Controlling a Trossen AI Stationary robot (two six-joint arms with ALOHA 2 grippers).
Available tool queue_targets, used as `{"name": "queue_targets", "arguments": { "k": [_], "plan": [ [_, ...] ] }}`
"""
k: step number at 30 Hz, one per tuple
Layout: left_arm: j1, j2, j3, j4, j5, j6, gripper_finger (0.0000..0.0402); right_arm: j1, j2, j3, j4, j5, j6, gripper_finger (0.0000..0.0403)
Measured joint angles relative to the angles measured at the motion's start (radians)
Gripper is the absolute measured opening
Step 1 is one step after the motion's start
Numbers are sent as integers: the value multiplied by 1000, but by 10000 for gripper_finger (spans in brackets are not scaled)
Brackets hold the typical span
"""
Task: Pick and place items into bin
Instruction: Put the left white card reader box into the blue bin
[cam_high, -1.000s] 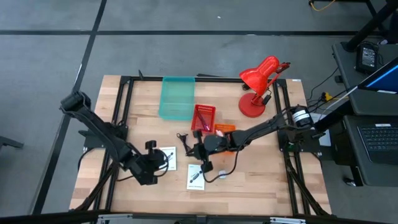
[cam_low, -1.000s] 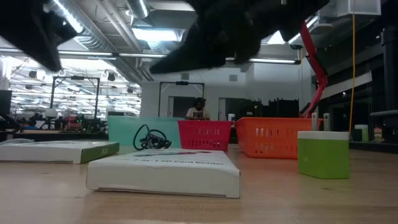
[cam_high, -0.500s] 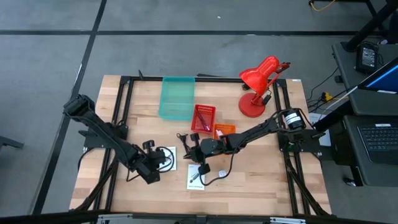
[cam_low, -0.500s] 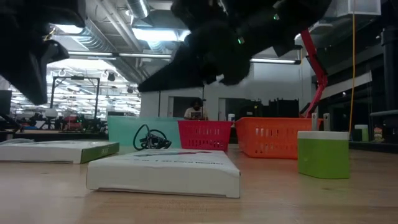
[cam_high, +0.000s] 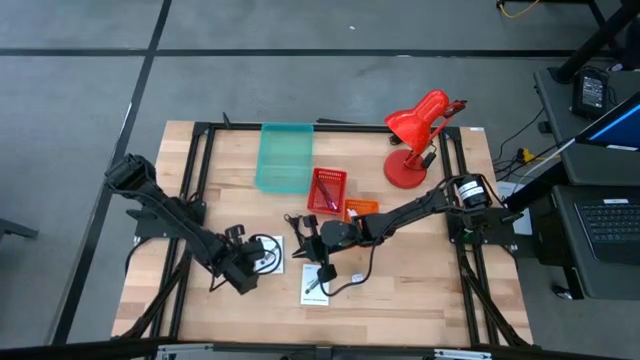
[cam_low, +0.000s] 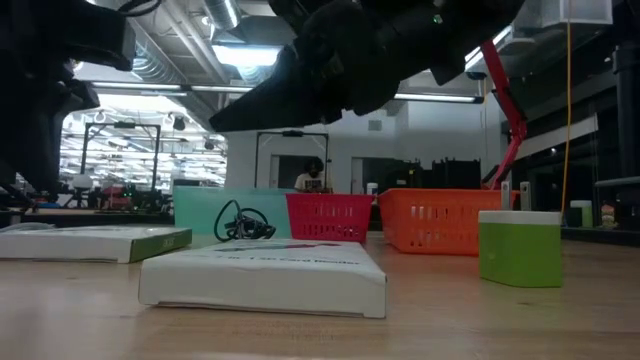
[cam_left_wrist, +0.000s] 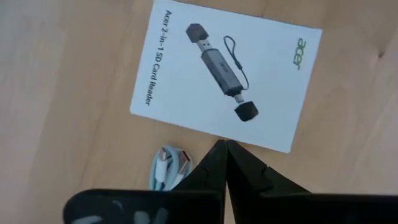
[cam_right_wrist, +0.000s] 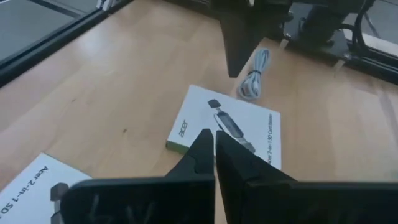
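Note:
Two thin white boxes with black print lie flat on the table: one (cam_high: 270, 255) (cam_left_wrist: 227, 81) left of centre, the other (cam_high: 315, 283) nearer the front. A coiled whitish cable (cam_left_wrist: 169, 174) (cam_right_wrist: 255, 74) lies beside the first box. A black cable (cam_high: 348, 281) curls beside the second box. My left gripper (cam_high: 255, 263) (cam_left_wrist: 224, 148) hangs shut over the first box's edge, pointing steeply down. My right gripper (cam_high: 302, 236) (cam_right_wrist: 214, 137) is shut too, slanting down toward the same box from the table's right. Neither touches anything.
A teal bin (cam_high: 284, 156) stands at the back, with a red basket (cam_high: 328, 190) and an orange basket (cam_high: 361, 208) in front of it. The red desk lamp (cam_high: 415, 135) is at the back right. A green block (cam_low: 520, 248) sits near the low camera.
My left gripper has sunk toward the first box and tipped to point more steeply down, staying shut. The boxes and cables have not moved.

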Motion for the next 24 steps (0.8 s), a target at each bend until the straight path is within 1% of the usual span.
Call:
{"name": "queue_targets", "arguments": {
  "k": [11, 19, 24],
  "plan": [
    [52, 3, 0, -13, -9, 1, 2, -1, 4, 0, 0, -2, 1, 0],
    [54, 79, -1, -10, 39, 9, 2, -1, 4, 0, -6, -2, 1, 0],
    [54, 108, -1, -8, 41, 11, 2, -1, 4, 0, -6, -1, 1, 0]
  ]
}}
